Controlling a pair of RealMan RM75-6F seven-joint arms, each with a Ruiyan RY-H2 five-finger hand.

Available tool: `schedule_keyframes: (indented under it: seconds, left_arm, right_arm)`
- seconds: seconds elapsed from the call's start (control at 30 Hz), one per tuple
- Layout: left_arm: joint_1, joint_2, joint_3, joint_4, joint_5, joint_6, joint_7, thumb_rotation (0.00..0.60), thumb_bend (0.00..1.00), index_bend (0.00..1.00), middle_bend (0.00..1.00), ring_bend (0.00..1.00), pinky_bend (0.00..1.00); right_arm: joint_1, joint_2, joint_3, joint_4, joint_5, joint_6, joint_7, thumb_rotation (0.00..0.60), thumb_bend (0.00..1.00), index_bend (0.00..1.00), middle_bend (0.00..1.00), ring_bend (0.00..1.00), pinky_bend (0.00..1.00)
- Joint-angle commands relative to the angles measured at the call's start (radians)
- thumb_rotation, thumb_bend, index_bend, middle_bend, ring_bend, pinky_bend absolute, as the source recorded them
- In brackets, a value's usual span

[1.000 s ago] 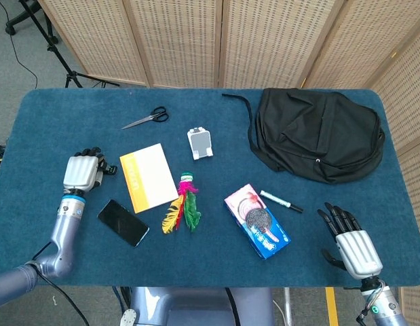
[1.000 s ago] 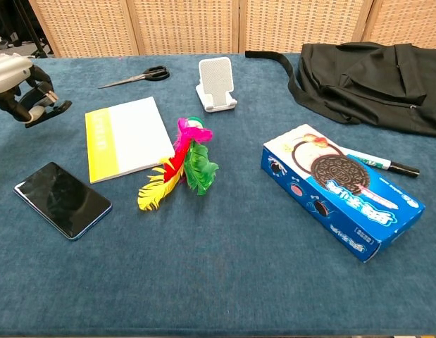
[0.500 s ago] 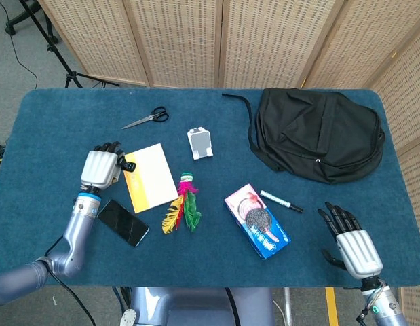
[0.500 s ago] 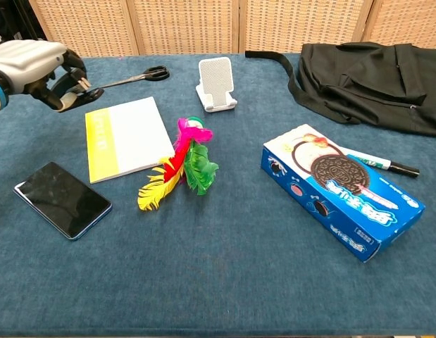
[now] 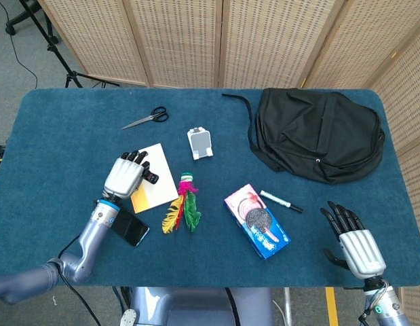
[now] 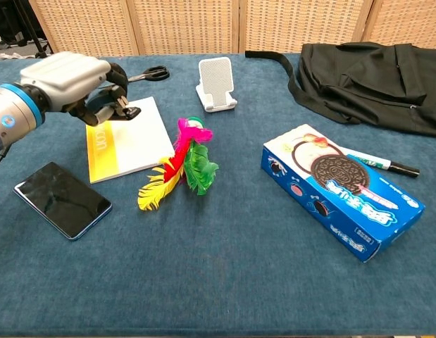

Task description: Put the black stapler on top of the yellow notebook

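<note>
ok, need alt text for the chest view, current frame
The robot's left hand holds a black stapler above a yellow notebook on a blue-carpeted table. Nearby lie a phone, coloured feathers, scissors, a white phone stand, a cookie box, a marker and a black backpack.

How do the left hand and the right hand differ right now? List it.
The left hand grips the black stapler; the right hand holds nothing, fingers apart. The left hand is over the yellow notebook; the right hand sits at the table's near right edge, away from every object. Both have light grey backs and dark fingers.
</note>
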Motion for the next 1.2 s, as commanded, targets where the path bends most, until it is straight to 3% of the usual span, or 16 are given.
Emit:
schedule_keyframes:
  seconds: [0.03, 0.67, 0.8, 0.93, 1.2]
  left_arm:
    - [-0.005, -0.014, 0.005, 0.012, -0.003, -0.014, 0.011, 0.6, 0.55, 0.7, 0.28, 0.24, 0.33]
    - [0.001, -0.055, 0.029, 0.076, -0.007, -0.056, 0.036, 0.6, 0.54, 0.7, 0.28, 0.24, 0.33]
    - [0.003, -0.051, 0.028, 0.069, -0.008, -0.055, 0.048, 0.6, 0.53, 0.69, 0.23, 0.23, 0.33]
    - [0.003, -0.041, 0.029, 0.058, -0.017, -0.067, 0.063, 0.6, 0.51, 0.61, 0.13, 0.15, 0.33]
    - [0.005, -0.022, 0.025, 0.028, -0.042, -0.089, 0.078, 0.6, 0.47, 0.38, 0.01, 0.05, 0.33]
  right_arm:
    - [-0.001, 0.001, 0.001, 0.0, -0.002, 0.003, 0.003, 0.6, 0.31, 0.0, 0.0, 0.0, 0.11]
    - [-0.005, -0.002, 0.001, 0.004, -0.008, 0.015, 0.003, 0.6, 0.31, 0.0, 0.0, 0.0, 0.11]
    - [-0.006, -0.005, 0.001, 0.006, -0.012, 0.019, 0.003, 0.6, 0.31, 0.0, 0.0, 0.0, 0.11]
    - [-0.008, -0.008, 0.003, 0.009, -0.013, 0.024, 0.006, 0.6, 0.31, 0.0, 0.0, 0.0, 0.1]
    - [-0.009, -0.013, 0.004, 0.016, -0.02, 0.034, 0.009, 0.6, 0.33, 0.0, 0.0, 0.0, 0.09]
